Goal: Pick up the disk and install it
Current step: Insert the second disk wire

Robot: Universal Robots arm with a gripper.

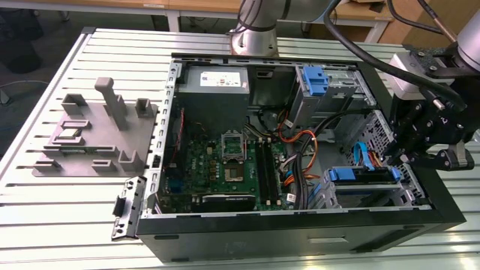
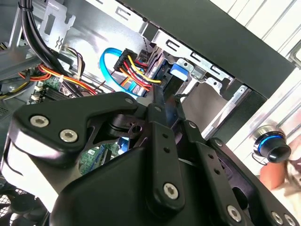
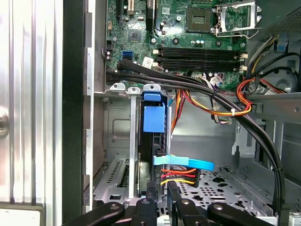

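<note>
Disk [image 3: 153, 141], in its blue carrier, sits on edge in the drive cage [image 3: 113, 136] at a corner of the open case [image 1: 300, 236], near the exterior view's right. In the first wrist view its blue tab faces the camera, with a light-blue ribbon cable [image 3: 186, 163] and red-yellow-black power wires [image 3: 178, 177] at the end nearest the gripper. In the exterior view the same drive shows as a blue-framed block [image 1: 362, 175] low in the cage.

The gripper [image 1: 420, 158] hangs just above that cage, its black fingers [image 3: 174, 197] close together and pointing at the cabled end of the disk; whether they touch it I cannot tell. They look drawn nearly together with nothing clamped between them.

Farther in lies the green motherboard [image 1: 225, 166], crossed by thick black cables [image 3: 197, 87] and orange wires [image 1: 300, 143]. A grey power supply [image 1: 216, 84] sits at the far end, with a blue bracket [image 1: 313, 79] beside it. Outside the case, on the slatted table [image 1: 45, 225], stands a grey fixture [image 1: 94, 135].
</note>
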